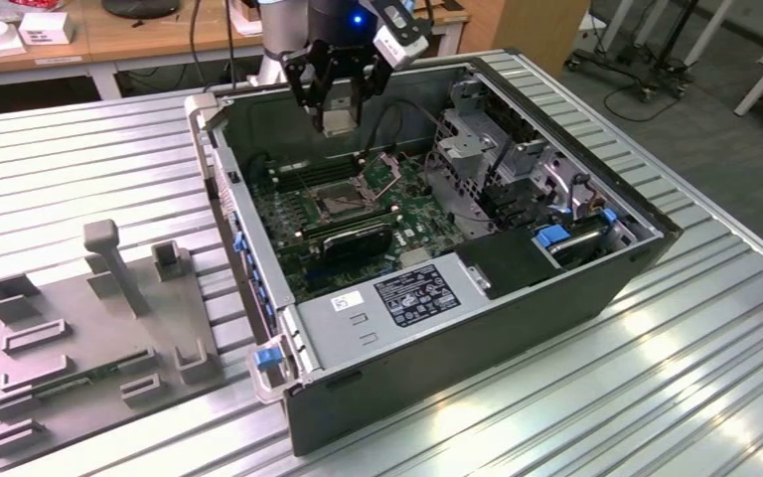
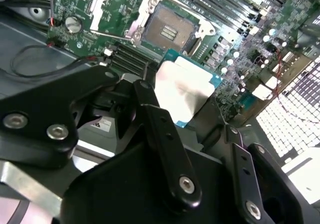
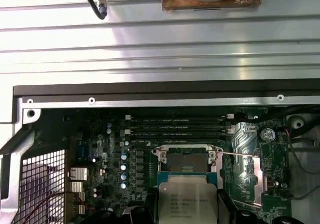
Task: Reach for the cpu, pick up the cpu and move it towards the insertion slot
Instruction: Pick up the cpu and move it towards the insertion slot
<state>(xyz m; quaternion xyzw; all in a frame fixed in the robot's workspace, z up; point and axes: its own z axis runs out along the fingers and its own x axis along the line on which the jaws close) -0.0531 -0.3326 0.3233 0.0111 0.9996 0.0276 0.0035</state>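
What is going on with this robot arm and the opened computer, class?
A robot arm's gripper holds the cpu, a thin silvery square chip, shut between its black fingers. It hangs above the opened computer case on a ribbed metal table. The insertion slot, the open socket on the green circuit board, lies below and is empty. The chip has not been set down in it.
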